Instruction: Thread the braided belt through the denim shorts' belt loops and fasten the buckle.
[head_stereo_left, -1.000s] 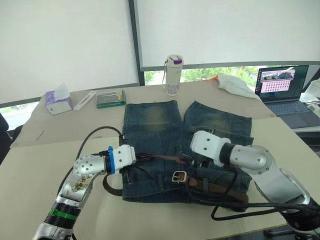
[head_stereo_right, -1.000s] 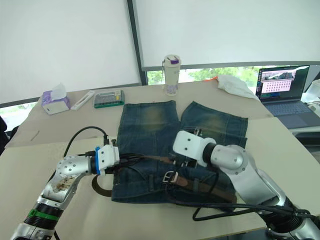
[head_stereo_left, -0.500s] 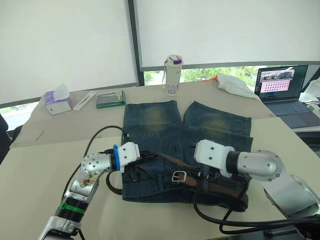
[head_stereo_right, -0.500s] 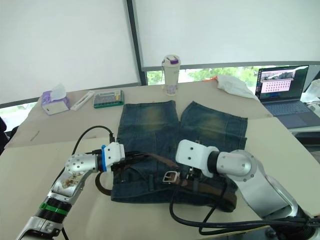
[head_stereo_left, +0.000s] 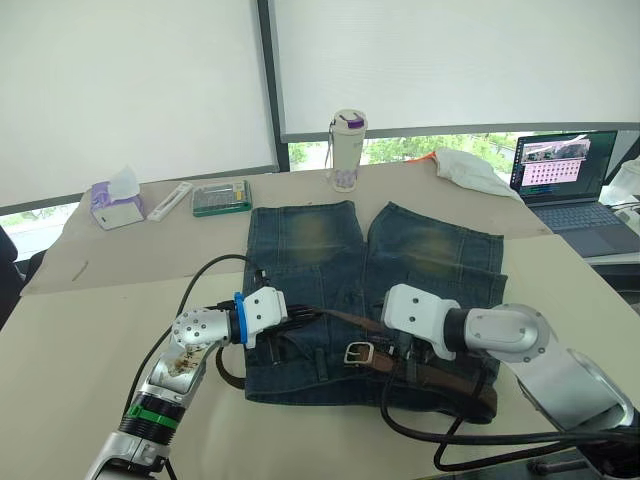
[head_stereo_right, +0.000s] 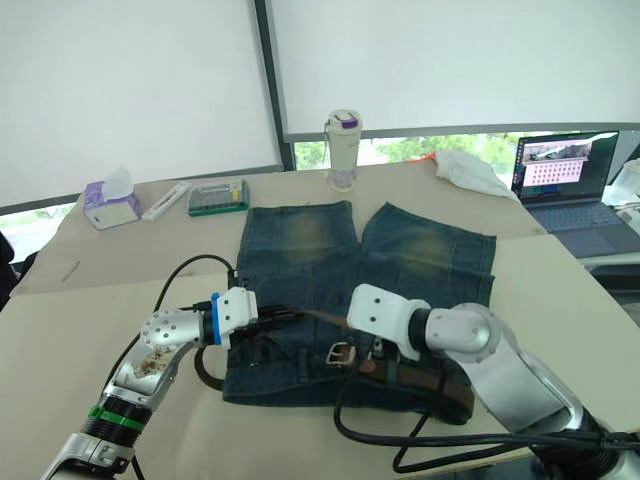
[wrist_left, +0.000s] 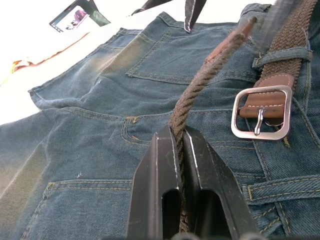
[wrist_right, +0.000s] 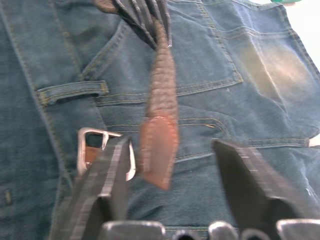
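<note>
The denim shorts (head_stereo_left: 320, 240) lie flat on the table, waistband towards me. The braided belt (head_stereo_left: 440, 375) runs along the waistband under a belt loop (wrist_left: 282, 55), and the silver buckle (head_stereo_left: 358, 352) rests near the waistband's middle. My left gripper (wrist_left: 177, 132) is shut on the belt's free end a short way behind its reddish-brown leather tip (wrist_right: 159, 150) and holds it above the denim. My right gripper (wrist_right: 172, 145) stands open, one finger on either side of that tip without touching it. Another belt loop (wrist_right: 72, 91) lies beside the buckle (wrist_right: 102, 150).
A bottle (head_stereo_left: 346, 150), a green box (head_stereo_left: 221, 197), a white bar (head_stereo_left: 170, 200) and a tissue box (head_stereo_left: 117, 205) stand beyond the shorts. At the far right are a white cloth (head_stereo_left: 470, 170) and a laptop (head_stereo_left: 565, 175). A black cable (head_stereo_left: 470, 440) loops near the table's front edge.
My left gripper has carried the belt's free end to the right, towards the right gripper. The right gripper has dropped a little, and the leather tip now sits between its open fingers.
</note>
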